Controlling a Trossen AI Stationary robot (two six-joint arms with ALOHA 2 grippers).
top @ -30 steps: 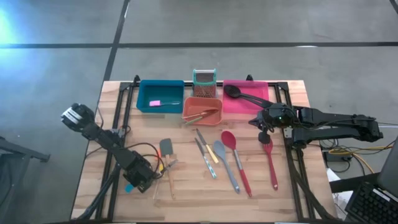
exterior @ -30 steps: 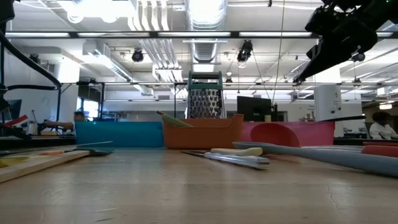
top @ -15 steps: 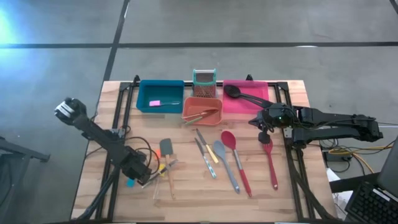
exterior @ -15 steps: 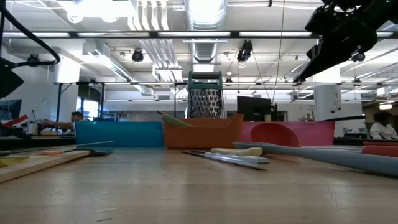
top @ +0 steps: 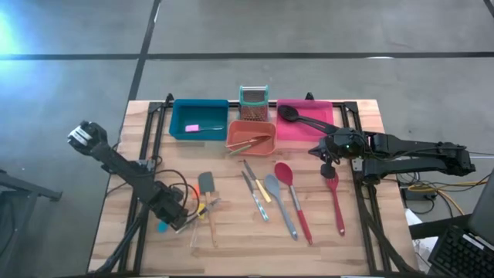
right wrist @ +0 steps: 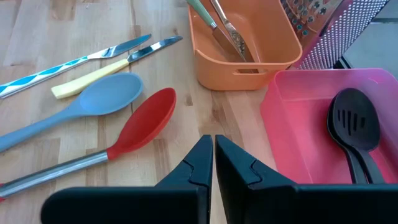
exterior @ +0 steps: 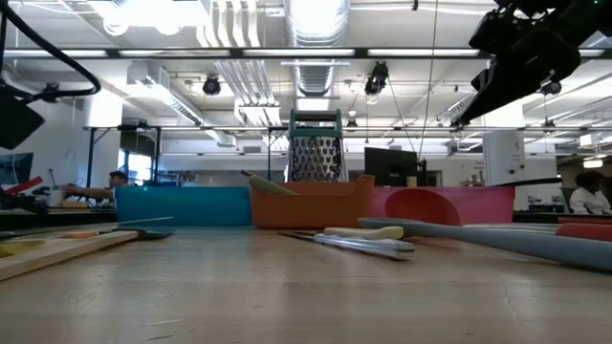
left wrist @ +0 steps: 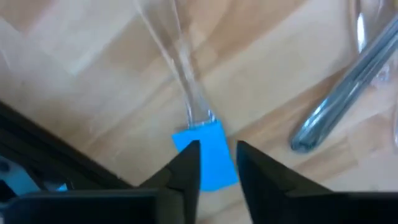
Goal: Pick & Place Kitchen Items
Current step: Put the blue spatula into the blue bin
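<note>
Wooden table, left gripper straddling blue handle, unseen overhead

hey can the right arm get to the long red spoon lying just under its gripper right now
Probably yes. The right gripper hangs just above the long red spoon, near the pink rectangular bin. Nothing lies on the spoon, but the fingers are shut and would have to open.

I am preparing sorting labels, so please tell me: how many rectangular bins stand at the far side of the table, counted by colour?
Blue bin: 1
Orange bin: 1
Pink bin: 1
Total: 3
</note>
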